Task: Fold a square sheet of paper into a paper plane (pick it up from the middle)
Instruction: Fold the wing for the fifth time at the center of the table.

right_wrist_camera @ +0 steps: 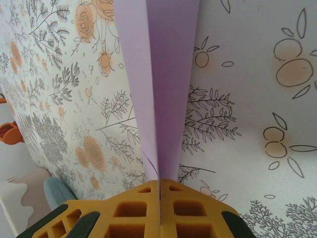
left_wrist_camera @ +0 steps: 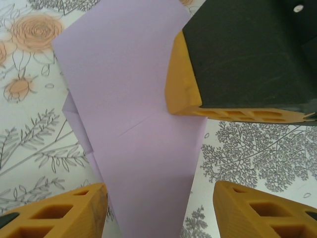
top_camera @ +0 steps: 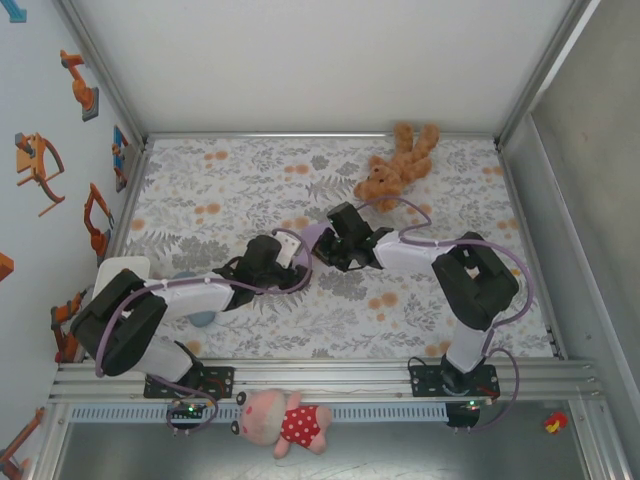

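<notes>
Orange fingers (right_wrist_camera: 133, 208) of the right tool (right_wrist_camera: 159, 184) are seen closest, pressed tight together. The paper plane (right_wrist_camera: 161, 89) is pinched between them at one end. It is made of pale purple paper, and a long fold is seen running up its middle. Under it, the surface (right_wrist_camera: 247, 124) is covered with drawn flowers and leaves.

The left tool (left_wrist_camera: 159, 198) is held open. Its two orange fingers (left_wrist_camera: 54, 213) are kept apart, one on each side of the plane's narrow part, with a gap left on one side.

From above, both tools are seen meeting near the middle of the surface, and the plane is found between them. A brown teddy bear (top_camera: 397, 165) is laid by the far edge, well apart from the plane. A pink pig toy (top_camera: 285, 420) is laid in front of the arm bases.
</notes>
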`<state>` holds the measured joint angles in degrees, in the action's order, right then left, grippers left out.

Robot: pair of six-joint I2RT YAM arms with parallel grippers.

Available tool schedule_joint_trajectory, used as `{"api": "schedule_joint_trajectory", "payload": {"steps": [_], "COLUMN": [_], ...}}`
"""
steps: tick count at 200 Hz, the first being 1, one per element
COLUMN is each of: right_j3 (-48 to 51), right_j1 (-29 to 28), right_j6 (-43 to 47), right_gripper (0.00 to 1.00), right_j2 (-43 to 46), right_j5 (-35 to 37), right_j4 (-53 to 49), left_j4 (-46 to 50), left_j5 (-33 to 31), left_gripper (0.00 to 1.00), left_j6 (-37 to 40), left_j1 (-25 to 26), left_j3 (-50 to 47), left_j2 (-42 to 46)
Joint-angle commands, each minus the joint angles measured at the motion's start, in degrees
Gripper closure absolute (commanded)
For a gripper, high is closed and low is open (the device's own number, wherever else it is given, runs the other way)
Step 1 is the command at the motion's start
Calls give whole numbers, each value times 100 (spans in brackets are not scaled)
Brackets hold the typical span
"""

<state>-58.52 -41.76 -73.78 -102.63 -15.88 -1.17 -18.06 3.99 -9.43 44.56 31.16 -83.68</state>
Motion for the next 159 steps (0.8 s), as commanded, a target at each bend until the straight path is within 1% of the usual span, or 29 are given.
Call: {"api": "schedule_joint_trajectory", "payload": {"steps": [1,38,67,91,125,147,159], "right_j3": [-189,-265,-324,-377,-423,-437,-435], "right_j1": [62,92,115,111,115,121,119], "right_j6": [-178,-282,-347,-366,-331,-277,-277], "right_gripper": [100,100,100,100,100,100,100], "right_j2": [-121,-161,-192,-236,-274,-271,-275], "right_j5": [-155,-299,-371,-388,-355,-302,-308], "right_j4": [-290,-383,-425,-487,-550,-620,-621], "left_j4": [-558,-821,-974,-1037,-970,-843,-819], "left_j5": [-113,-215,-136,-91,-140,-281,-258], "left_gripper": [45,50,50,48,46,46,46], "left_j6": [485,741,844,903,901,836,812], "left_j1": [20,21,36,83,143,141,142], "left_j3": [-128,-154,-163,-170,-179,-273,-333], "left_j2": [-141,-397,-536,-579,-380,-6,117]}}
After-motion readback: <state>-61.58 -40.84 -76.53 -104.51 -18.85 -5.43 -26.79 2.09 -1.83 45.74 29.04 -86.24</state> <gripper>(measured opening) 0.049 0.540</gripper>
